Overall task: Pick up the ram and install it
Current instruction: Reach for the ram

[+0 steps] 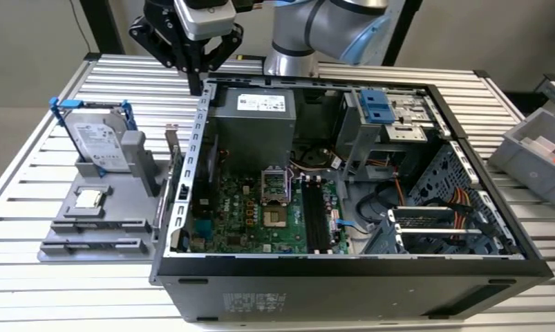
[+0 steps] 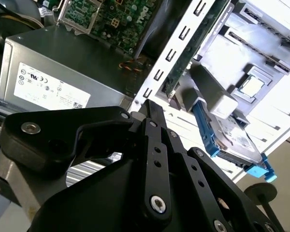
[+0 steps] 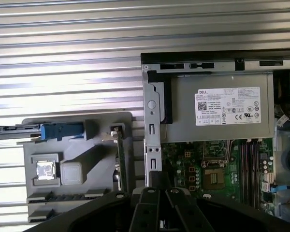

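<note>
The ram (image 1: 174, 149) stands on edge in the long dark slots at the front of the grey holder (image 1: 74, 221), right beside the open computer case (image 1: 351, 266). In both wrist views the ram (image 3: 120, 154) (image 2: 183, 63) appears as narrow dark strips. My gripper (image 1: 196, 84) hangs above the case's back corner on the exterior view's left, higher than the ram and apart from it. Its black fingers (image 2: 147, 108) are shut with nothing between them. The long black memory slots (image 1: 314, 214) (image 3: 246, 159) lie on the green motherboard inside the case.
The holder also carries a silver hard drive (image 1: 102, 142) in a blue frame and a small square chip (image 1: 90, 199). A grey power supply (image 1: 254, 121) fills the case's back corner. A grey bin (image 1: 535, 155) stands at the exterior view's right on the slatted table.
</note>
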Motion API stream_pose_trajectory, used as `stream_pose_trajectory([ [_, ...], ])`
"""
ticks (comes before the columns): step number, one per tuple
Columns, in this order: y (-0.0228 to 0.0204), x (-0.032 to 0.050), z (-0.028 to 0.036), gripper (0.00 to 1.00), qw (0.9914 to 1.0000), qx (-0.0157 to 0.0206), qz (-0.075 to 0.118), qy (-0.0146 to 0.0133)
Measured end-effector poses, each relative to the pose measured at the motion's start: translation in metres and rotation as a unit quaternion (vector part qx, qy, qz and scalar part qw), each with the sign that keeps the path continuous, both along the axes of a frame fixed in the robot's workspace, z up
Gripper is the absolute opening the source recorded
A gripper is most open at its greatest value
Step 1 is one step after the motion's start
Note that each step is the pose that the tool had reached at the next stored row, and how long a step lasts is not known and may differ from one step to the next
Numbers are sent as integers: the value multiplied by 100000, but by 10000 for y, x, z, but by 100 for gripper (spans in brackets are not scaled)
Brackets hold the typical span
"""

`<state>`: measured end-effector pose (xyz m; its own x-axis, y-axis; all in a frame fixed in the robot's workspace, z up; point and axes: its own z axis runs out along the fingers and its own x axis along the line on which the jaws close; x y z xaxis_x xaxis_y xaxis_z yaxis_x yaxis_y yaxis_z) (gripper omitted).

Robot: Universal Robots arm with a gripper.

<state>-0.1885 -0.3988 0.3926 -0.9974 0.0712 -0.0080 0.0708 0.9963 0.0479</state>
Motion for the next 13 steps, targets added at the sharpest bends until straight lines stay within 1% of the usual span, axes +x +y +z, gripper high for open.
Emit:
stream_pose_trajectory([
  [13,0,-77,-1,0,99999,4,4,412],
])
